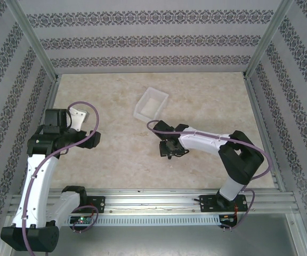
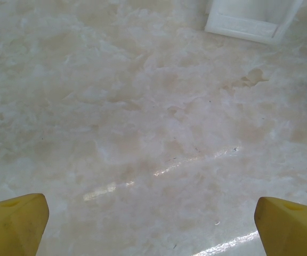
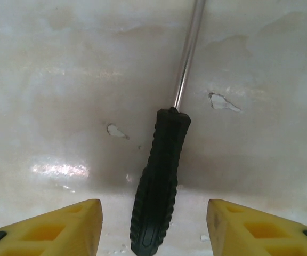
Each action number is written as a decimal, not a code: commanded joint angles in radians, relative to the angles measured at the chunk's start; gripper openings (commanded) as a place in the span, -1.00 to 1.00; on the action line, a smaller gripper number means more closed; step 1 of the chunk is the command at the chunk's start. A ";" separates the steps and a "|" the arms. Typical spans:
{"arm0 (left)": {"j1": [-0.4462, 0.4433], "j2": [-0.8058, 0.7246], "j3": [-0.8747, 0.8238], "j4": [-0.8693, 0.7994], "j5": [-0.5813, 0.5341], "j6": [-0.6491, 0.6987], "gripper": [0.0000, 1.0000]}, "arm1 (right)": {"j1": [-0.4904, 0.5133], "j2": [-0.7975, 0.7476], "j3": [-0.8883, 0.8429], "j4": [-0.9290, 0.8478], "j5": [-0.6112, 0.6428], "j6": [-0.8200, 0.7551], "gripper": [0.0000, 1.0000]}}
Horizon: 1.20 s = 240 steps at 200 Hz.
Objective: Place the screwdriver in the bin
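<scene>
Our right gripper (image 3: 152, 216) stands open astride the black handle of the screwdriver (image 3: 161, 170), which lies flat on the worktop (image 3: 47, 80), apart from the bin (image 1: 151, 104). We should lower until the fingers flank the handle's middle (not the thin shaft), then close squarely so it neither rolls nor tips. The left gripper (image 2: 151, 213) hangs open, off to the side.

1 screwdriver (image 3: 160, 178), blk ribbed handle, thin shaft, flat on table (image 1: 207, 96), 1 white bin (image 1: 152, 102) (low walls)
</scene>
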 commanded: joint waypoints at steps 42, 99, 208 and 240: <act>0.000 -0.007 0.002 0.008 -0.016 -0.016 0.99 | 0.000 0.044 0.025 -0.004 0.049 0.019 0.05; 0.000 0.000 -0.006 0.018 -0.016 -0.008 0.99 | -0.021 0.074 0.006 0.025 0.011 0.022 0.00; 0.000 0.023 0.001 0.026 -0.012 -0.018 0.99 | -0.042 0.074 -0.054 0.055 -0.001 0.016 -0.31; 0.000 0.023 0.001 0.028 -0.013 -0.016 0.99 | -0.039 0.068 -0.067 0.063 0.005 0.015 -0.40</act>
